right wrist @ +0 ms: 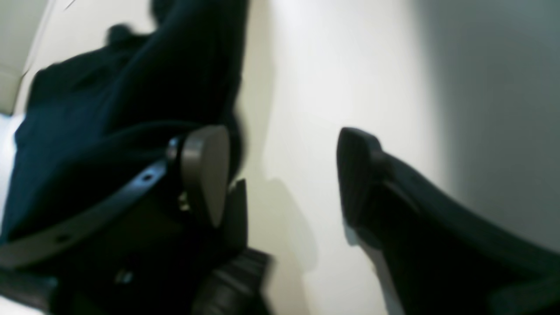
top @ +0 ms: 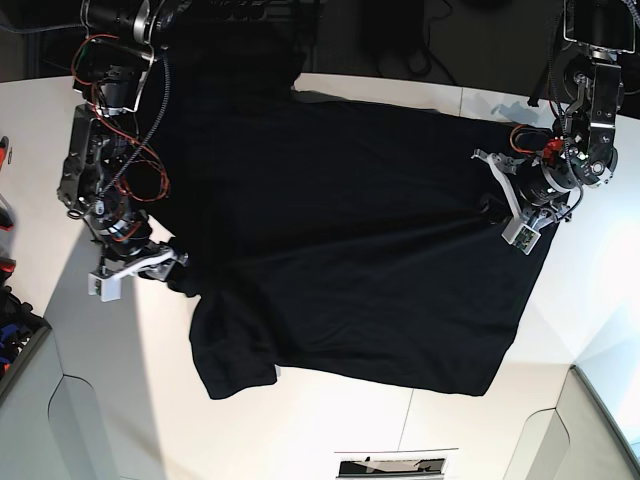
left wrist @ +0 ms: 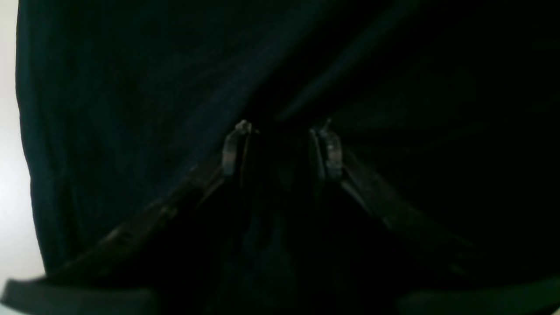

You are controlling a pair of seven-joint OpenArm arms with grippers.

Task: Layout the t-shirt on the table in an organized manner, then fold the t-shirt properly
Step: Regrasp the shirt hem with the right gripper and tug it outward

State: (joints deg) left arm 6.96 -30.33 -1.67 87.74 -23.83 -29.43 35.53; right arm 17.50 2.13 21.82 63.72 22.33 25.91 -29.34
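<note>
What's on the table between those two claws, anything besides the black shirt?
Only the t-shirt spans between left gripper and right gripper; the base view shows nothing lying on it.

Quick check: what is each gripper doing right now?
Left gripper: over the t-shirt; part open, holding nothing.
Right gripper: open, holding nothing.

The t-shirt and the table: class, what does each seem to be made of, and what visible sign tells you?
The t-shirt: soft black cloth, probably knit cotton, matte; it drapes, wrinkles and bunches at its edges.
The table: a hard, smooth white panel, perhaps laminate or painted board; it shows soft glare and thin dark seams. The exact material cannot be told.
</note>
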